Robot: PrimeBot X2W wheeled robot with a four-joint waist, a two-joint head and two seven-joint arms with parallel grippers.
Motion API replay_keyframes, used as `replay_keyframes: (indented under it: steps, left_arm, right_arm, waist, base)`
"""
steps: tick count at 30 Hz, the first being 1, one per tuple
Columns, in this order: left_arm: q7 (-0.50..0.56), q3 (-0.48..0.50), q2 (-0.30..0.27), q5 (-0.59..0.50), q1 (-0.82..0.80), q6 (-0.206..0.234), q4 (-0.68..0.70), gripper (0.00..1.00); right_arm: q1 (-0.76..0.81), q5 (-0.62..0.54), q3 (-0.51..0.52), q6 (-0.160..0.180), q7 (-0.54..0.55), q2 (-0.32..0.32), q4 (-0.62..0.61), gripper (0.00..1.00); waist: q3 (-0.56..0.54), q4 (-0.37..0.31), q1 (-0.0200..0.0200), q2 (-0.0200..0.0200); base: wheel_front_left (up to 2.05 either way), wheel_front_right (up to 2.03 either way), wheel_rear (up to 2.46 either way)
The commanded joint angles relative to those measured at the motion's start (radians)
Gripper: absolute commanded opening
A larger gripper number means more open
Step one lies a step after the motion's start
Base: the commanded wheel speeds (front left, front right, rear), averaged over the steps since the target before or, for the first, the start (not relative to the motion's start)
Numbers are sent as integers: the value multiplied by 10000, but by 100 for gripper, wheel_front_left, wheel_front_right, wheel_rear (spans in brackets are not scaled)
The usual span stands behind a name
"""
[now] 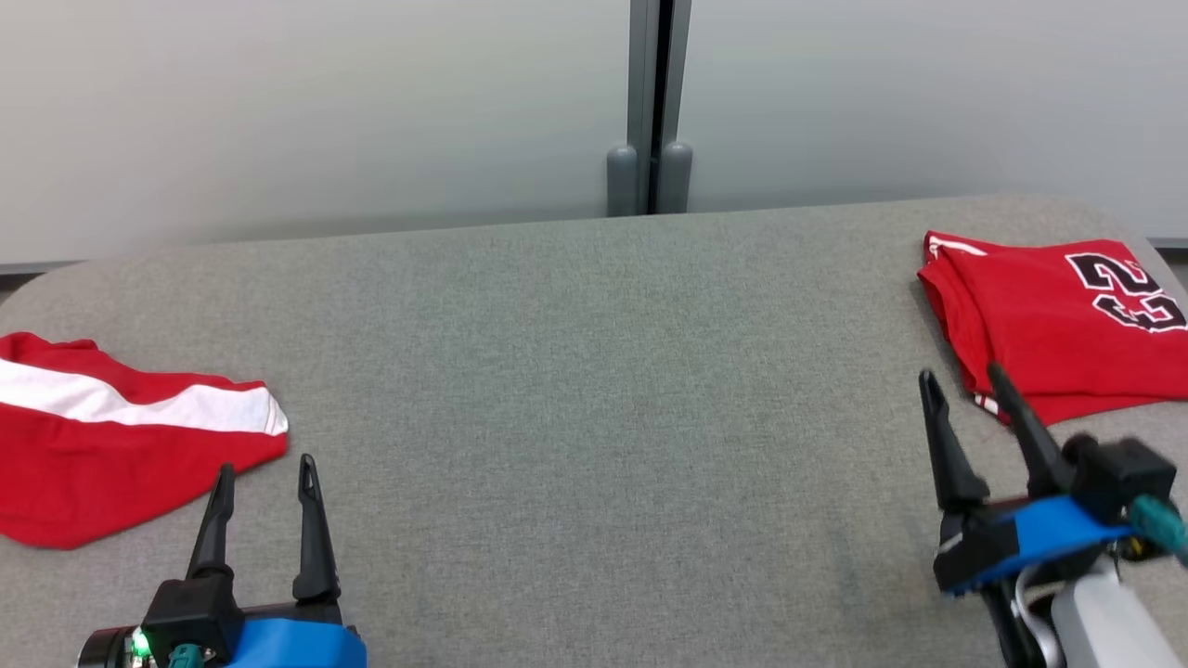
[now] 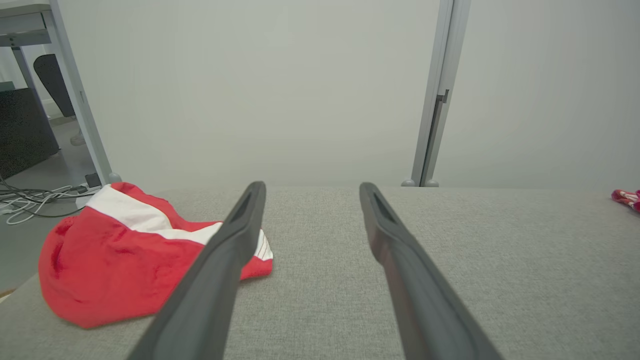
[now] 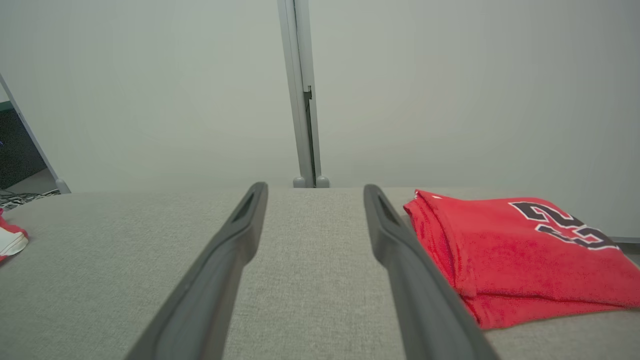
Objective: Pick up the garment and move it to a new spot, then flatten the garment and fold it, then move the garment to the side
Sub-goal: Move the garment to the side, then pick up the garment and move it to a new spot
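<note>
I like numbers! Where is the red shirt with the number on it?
The folded red shirt lies at the far right of the grey table in the head view, just beyond the right gripper.

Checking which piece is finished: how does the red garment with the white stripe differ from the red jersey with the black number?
The red garment with the white stripe lies loosely bunched with a rounded outline; the red jersey with the black number is folded flat with layered edges. The striped garment sits at the left, the jersey at the far right. Both are red and rest on the grey fabric tabletop.
</note>
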State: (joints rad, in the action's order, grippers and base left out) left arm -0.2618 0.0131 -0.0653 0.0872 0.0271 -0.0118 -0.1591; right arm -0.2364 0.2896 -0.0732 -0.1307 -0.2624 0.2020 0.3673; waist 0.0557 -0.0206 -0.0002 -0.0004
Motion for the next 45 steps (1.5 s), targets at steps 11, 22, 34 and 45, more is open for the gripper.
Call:
replay_keyframes:
  steps: [11,22,34,45]
  left_arm:
    - [-41,47,83,-55,423,-206,-370,100]
    - [-40,177,121,-95,361,-293,-504,100]
    - [-40,304,135,-125,326,-308,-474,100]
    - [-41,533,137,-186,205,-306,-459,100]
  right_arm:
    - [2018,-585,494,-2,-31,-1039,-1039,100]
    - [2289,-806,538,-2,-31,-1351,-1265,100]
    - [2313,-856,592,-2,-30,-1421,-1218,100]
    - [2320,-777,315,-2,-30,-1465,-1150,100]
  waist:
    - [-587,173,2,4]
    - [-613,230,2,4]
    - [-629,297,2,4]
    - [-571,824,2,4]
  base:
    - [0,0,0]
    - [0,0,0]
    - [0,0,0]
    - [0,0,0]
